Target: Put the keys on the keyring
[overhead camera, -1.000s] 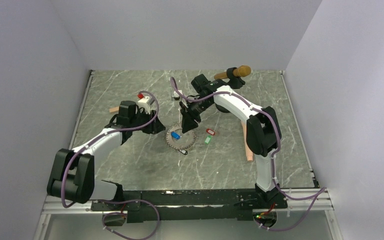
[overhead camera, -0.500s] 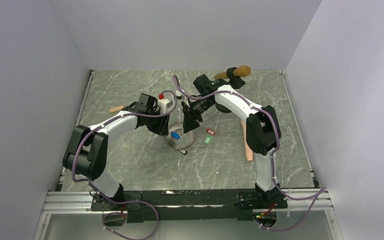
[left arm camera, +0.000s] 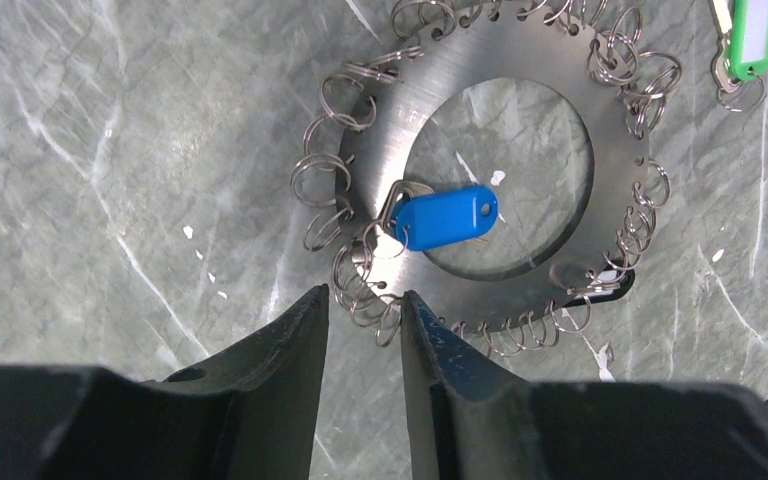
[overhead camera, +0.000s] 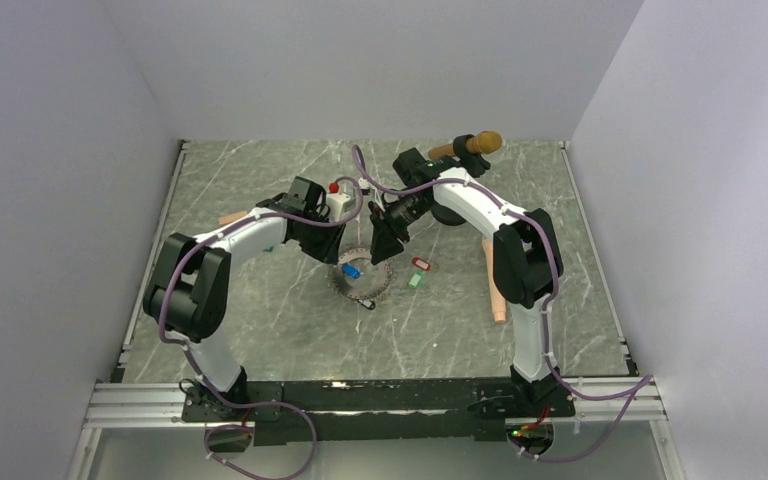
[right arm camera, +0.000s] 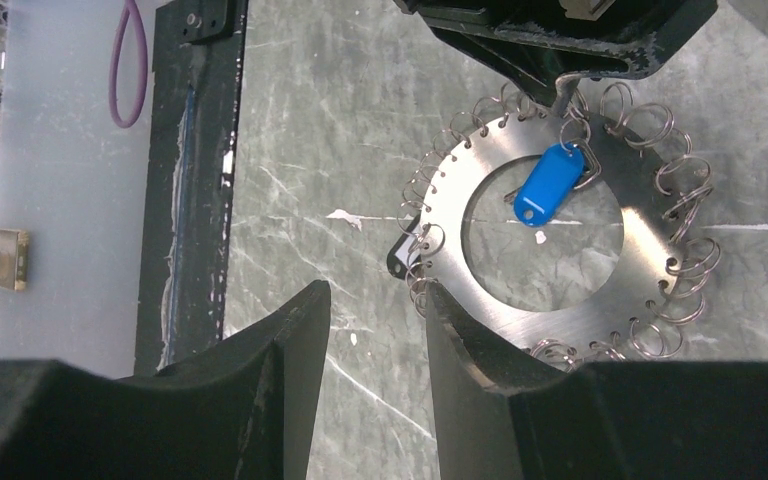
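The keyring (overhead camera: 378,287) is a flat steel ring plate (left arm camera: 615,190) (right arm camera: 550,328) with several small split rings round its rim, lying mid-table. A blue-tagged key (overhead camera: 351,270) (left arm camera: 440,217) (right arm camera: 548,183) rests on its inner edge, hooked into a split ring. The red key (overhead camera: 420,264) and the green key (overhead camera: 415,281) (left arm camera: 755,35) lie loose to the right of the plate. My left gripper (overhead camera: 331,256) (left arm camera: 363,300) is open at the plate's left rim, with a split ring between its tips. My right gripper (overhead camera: 384,247) (right arm camera: 375,293) is open, held above the plate.
A wooden-handled tool (overhead camera: 474,143) lies at the back. A pink stick (overhead camera: 495,290) lies to the right of the keys and a beige piece (overhead camera: 230,217) at the left. A black clasp (overhead camera: 367,303) sticks out from the plate's near edge.
My left arm has come down to the keyring's rim, and its jaws have narrowed a little. My right gripper has shifted slightly above the plate.
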Available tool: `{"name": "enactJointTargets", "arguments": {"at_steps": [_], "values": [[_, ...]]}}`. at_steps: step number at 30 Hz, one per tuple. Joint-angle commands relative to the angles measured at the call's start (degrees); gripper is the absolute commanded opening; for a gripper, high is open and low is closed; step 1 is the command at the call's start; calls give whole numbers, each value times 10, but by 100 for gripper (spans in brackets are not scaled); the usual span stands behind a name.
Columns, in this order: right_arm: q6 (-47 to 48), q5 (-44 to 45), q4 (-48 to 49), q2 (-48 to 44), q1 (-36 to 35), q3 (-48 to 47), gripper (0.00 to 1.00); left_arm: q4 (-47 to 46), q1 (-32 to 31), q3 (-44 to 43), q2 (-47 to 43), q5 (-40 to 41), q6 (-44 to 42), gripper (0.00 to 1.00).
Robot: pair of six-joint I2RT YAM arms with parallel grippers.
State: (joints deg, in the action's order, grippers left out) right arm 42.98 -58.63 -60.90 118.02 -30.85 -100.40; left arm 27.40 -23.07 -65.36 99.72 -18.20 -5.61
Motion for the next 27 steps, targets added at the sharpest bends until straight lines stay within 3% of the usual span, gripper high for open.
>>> {"name": "enactJointTargets", "arguments": {"at_steps": [1, 16, 27], "values": [[23, -31, -6, -1, -6, -14, 44, 27, -8, -26, 29, -16, -19, 31], [31, -41, -18, 1, -1, -18, 44, 46, -18, -35, 53, 9, -29, 28], [34, -46, -23, 0, 1, -20, 44, 57, -20, -40, 63, 11, -34, 6]]}}
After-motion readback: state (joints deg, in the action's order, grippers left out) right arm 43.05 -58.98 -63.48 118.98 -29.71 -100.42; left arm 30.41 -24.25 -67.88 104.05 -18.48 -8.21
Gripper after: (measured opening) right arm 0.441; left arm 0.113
